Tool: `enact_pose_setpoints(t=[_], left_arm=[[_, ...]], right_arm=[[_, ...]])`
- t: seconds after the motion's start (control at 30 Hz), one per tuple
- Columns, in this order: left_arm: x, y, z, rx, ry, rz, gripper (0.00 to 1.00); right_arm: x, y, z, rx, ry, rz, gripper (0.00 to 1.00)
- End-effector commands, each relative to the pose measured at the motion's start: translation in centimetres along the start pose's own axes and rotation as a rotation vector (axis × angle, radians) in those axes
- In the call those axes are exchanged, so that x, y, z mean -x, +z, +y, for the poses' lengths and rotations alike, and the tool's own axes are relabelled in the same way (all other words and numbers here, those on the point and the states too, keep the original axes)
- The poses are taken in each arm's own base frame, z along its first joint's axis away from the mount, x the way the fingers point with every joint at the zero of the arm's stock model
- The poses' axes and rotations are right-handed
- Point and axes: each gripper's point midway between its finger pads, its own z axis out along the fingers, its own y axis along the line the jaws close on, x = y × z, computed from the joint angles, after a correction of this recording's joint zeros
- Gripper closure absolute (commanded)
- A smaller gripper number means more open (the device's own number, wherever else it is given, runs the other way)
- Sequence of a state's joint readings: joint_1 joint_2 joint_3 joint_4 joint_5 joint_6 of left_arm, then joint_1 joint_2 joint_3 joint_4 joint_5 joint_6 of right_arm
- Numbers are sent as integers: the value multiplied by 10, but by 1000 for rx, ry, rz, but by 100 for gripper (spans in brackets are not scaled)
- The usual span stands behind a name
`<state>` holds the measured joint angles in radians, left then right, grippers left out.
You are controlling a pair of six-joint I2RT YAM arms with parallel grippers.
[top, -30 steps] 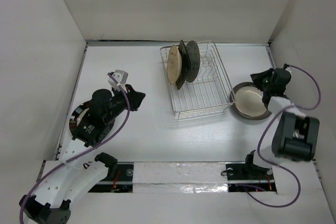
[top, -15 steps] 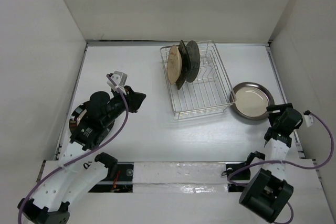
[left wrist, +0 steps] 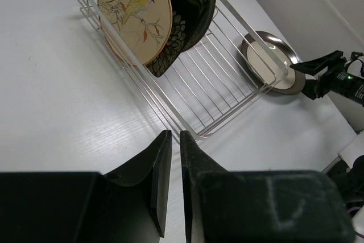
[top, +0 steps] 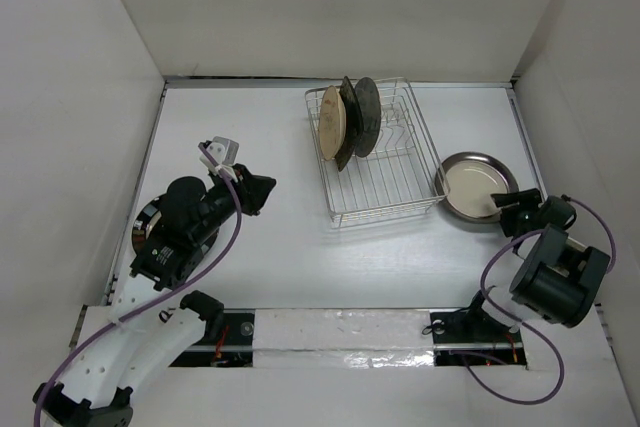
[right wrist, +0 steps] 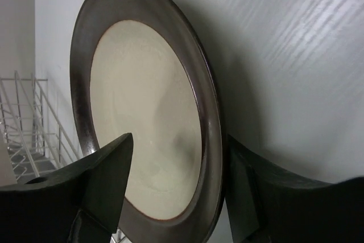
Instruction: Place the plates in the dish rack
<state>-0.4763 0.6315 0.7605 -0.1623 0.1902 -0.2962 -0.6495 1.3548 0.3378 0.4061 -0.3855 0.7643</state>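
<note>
One plate with a cream centre (top: 478, 190) lies flat on the table (top: 300, 247), just beside the right side of the dish rack (top: 395, 187), and the step in hand seems to be picking it up. The right gripper (right wrist: 176, 140) has its jaws wide, one finger over the cream centre and the other outside the dark rim, not closed on it. To do it well, I think it should reach a little deeper over the rim before closing, because the rim slopes and looks smooth, so it may slip. Then it should lift the plate, turn it upright and set it in a free slot. The left gripper (left wrist: 175, 135) has its jaws almost together and holds nothing. Counted: one rack; three plates upright in it, a tan round one (top: 330, 122), a black square one (top: 346, 137) and a dark round one (top: 367, 115); one plate on the table; a dark round edge (top: 143, 219) under the left arm is maybe a fifth plate, I cannot tell
</note>
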Motion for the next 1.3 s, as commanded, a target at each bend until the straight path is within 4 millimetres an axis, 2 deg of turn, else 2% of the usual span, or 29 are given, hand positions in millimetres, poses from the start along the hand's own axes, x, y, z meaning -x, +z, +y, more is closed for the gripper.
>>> enact_pose_setpoints(t=[0.0, 0.07, 0.1, 0.13, 0.2, 0.27, 0.3, 0.4, 0.43, 0.5, 0.53, 0.57, 0.6, 0.63, 0.67, 0.73, 0.77, 0.83, 0.87, 0.97, 1.0, 1.07, 1.1, 1.2, 1.23, 1.27], left_arm=[[14, 0, -6, -18, 18, -45, 90], [13, 1, -5, -13, 18, -40, 90], [12, 1, -4, -10, 17, -37, 90], [12, 2, -3, -8, 16, -34, 90], [12, 3, -3, -6, 16, -31, 90], [11, 4, -2, -4, 17, -27, 90], [10, 5, -2, -4, 15, -26, 90], [10, 6, -2, -1, 16, -23, 90], [9, 6, -1, 0, 17, -21, 90], [9, 7, -1, 0, 17, -19, 90], [8, 7, -1, 0, 15, -16, 90], [7, 8, -1, 0, 15, -14, 90], [8, 8, -1, -1, 15, -14, 90], [7, 9, -1, -2, 13, -12, 90], [7, 9, 0, 0, 14, -11, 90], [6, 9, 0, -1, 14, -9, 90], [6, 10, 0, 0, 14, -6, 90], [5, 10, -1, -3, 12, -5, 90], [5, 10, -1, -3, 12, -5, 90], [5, 11, -1, -3, 12, -5, 90], [5, 11, 0, -1, 12, -4, 90], [5, 11, 0, 1, 13, -3, 90], [5, 11, 0, 3, 13, -4, 90], [5, 11, 1, 5, 13, -3, 90], [5, 11, 1, 4, 15, -1, 90], [4, 11, 1, 6, 13, 0, 90]], right_arm=[[-16, 7, 6, 61, 16, 70, 35], [-15, 11, 9, 78, 41, 59, 44], [-14, 11, 10, 84, 50, 51, 57], [-16, 12, 12, 86, 67, 54, 61], [-15, 12, 13, 82, 62, 35, 82], [-16, 11, 13, 74, 55, 21, 96], [-13, 9, 15, 79, 53, 6, 100], [-5, 4, 14, 58, 53, -44, 100], [4, -3, 24, 83, 37, -84, 100], [11, -11, 26, 56, 27, -129, 100], [29, -23, 45, 99, -1, -198, 100], [33, -29, 43, 59, -2, -228, 100], [43, -36, 50, 59, -8, -271, 100], [52, -45, 70, 93, -40, -308, 100], [65, -61, 81, 98, -52, -377, 100], [80, -79, 103, 122, -88, -445, 100], [96, -97, 124, 138, -100, -517, 100], [108, -112, 145, 162, -121, -563, 100], [120, -126, 168, 198, -129, -603, 100], [135, -145, 203, 253, -154, -644, 100], [139, -160, 232, 316, -169, -660, 100], [142, -167, 256, 334, -207, -679, 100], [136, -182, 289, 407, -233, -673, 100], [122, -168, 320, 387, -346, -624, 100], [110, -179, 351, 436, -401, -605, 100], [101, -157, 356, 389, -433, -580, 100]])
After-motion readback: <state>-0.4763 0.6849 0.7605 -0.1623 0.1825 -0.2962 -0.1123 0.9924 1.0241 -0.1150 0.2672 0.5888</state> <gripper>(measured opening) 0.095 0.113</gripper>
